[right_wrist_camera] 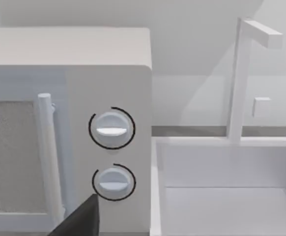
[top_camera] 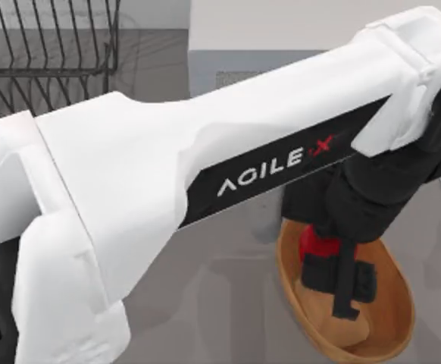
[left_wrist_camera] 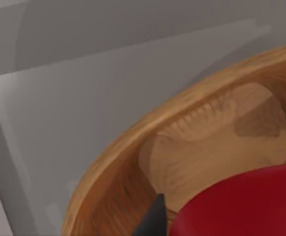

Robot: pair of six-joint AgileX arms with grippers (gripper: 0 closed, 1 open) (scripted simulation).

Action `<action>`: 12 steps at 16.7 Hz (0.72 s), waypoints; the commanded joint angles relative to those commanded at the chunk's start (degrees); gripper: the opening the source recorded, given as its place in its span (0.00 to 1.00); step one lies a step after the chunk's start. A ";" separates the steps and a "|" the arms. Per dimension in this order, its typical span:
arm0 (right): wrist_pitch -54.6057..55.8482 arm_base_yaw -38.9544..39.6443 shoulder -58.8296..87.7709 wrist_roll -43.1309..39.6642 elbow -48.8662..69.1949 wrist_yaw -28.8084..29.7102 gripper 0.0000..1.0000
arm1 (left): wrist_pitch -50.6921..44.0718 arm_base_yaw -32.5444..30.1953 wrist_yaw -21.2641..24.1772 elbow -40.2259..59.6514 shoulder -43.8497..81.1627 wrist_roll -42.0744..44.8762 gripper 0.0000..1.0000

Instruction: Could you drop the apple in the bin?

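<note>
The apple (top_camera: pixel 315 244) is small, glossy and red, and my left gripper (top_camera: pixel 340 284) is shut on it just over the inside of the bin (top_camera: pixel 398 296). The bin is an oval orange-brown basket with a tan floor, at the table's lower right. My left arm reaches across the whole top view to it. In the left wrist view the apple (left_wrist_camera: pixel 246 206) looms close above the bin's rim (left_wrist_camera: pixel 133 142), beside one dark fingertip (left_wrist_camera: pixel 153 221). My right arm is parked facing the microwave, with a dark part of its gripper (right_wrist_camera: pixel 81 219) at the frame's edge.
A dark wire dish rack (top_camera: pixel 46 45) stands at the back left. A white microwave (right_wrist_camera: pixel 108 73) with two dials sits at the back, next to a white sink (right_wrist_camera: pixel 231 187) with a tall faucet (right_wrist_camera: pixel 241 73).
</note>
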 joint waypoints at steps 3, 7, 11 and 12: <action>0.00 0.00 0.00 0.00 0.00 0.00 1.00 | 1.50 -0.58 0.28 3.77 0.50 -5.50 0.00; 0.00 0.00 0.00 0.00 0.00 0.00 1.00 | 2.46 -0.83 0.44 6.33 0.87 -8.70 0.00; 0.00 0.00 0.00 0.00 0.00 0.00 1.00 | 2.46 -0.83 0.44 6.33 0.87 -8.70 0.00; 0.00 0.00 0.00 0.00 0.00 0.00 1.00 | 2.46 -0.83 0.44 6.33 0.87 -8.70 0.00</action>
